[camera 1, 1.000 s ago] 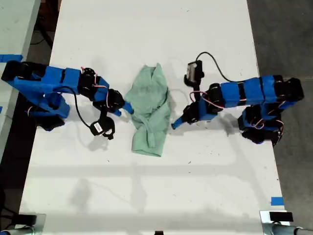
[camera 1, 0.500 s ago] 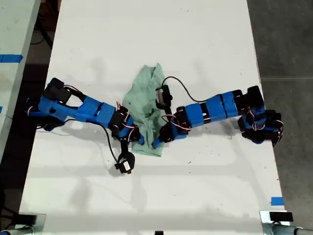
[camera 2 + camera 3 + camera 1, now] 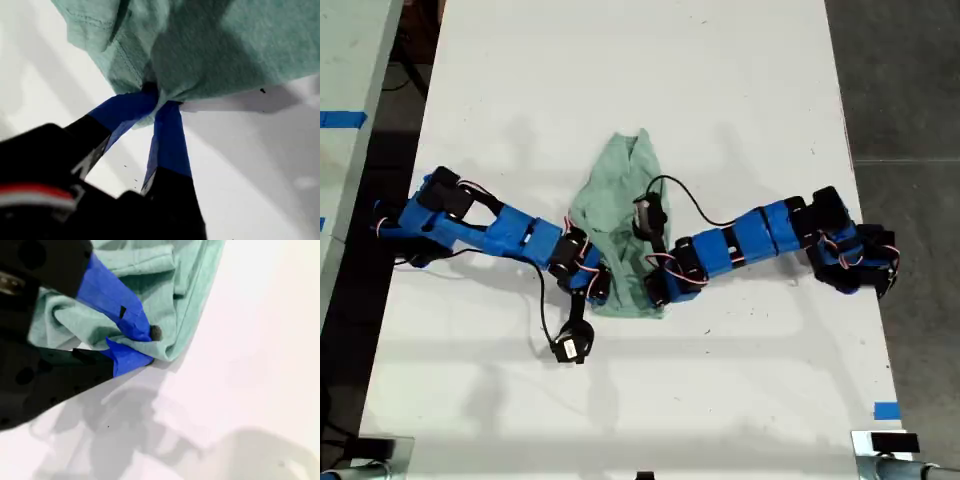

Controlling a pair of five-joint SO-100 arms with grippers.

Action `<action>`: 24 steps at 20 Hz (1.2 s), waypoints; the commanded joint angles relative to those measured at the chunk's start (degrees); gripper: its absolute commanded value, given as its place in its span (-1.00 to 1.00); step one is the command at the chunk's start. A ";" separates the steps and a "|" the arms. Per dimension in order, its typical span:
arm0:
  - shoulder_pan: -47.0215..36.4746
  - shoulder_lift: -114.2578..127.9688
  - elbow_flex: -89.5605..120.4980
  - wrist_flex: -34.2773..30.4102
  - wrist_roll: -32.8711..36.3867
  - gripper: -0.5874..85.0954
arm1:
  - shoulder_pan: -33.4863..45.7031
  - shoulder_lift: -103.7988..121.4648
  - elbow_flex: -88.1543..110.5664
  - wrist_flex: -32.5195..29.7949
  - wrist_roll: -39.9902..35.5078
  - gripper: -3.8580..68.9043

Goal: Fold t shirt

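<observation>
Exterior view, t shirt (image 3: 620, 220): it lies bunched and wrinkled on the white table (image 3: 620, 80), near the middle, its long side running away from the camera, narrower at the far end.
Exterior view, arms: two blue arms reach in, one from the exterior view's left and one from the exterior view's right, and their tips meet the cloth's near end from either side — I cannot tell from the wrist views which arm is which.
Exterior view, cameras: a small black camera module (image 3: 570, 346) is fixed by a bracket to the arm on the exterior view's left; another (image 3: 648, 214) sits over the cloth beside the arm on the exterior view's right.
Exterior view, edges: blue tape (image 3: 886, 410) marks the table near the exterior view's lower right; a second pale table (image 3: 350, 60) shows at the exterior view's left.

First wrist view, my first gripper (image 3: 152, 102): its two blue jaws come together at their tips on a gathered edge of the t shirt (image 3: 225, 45) — clamped on the cloth, which puckers at the pinch and spreads out beyond it. A stitched hem shows on the fabric.

Second wrist view, my second gripper (image 3: 142, 345): blue jaws pinched on a folded corner of the t shirt (image 3: 165, 280), one jaw on top of the fold, the other under it against the table. Shadows fall on the bare white surface beside the cloth.
</observation>
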 commanded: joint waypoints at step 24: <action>-53.70 47.46 -0.70 21.09 43.24 -0.30 | 47.81 38.58 -7.38 22.68 -30.67 0.17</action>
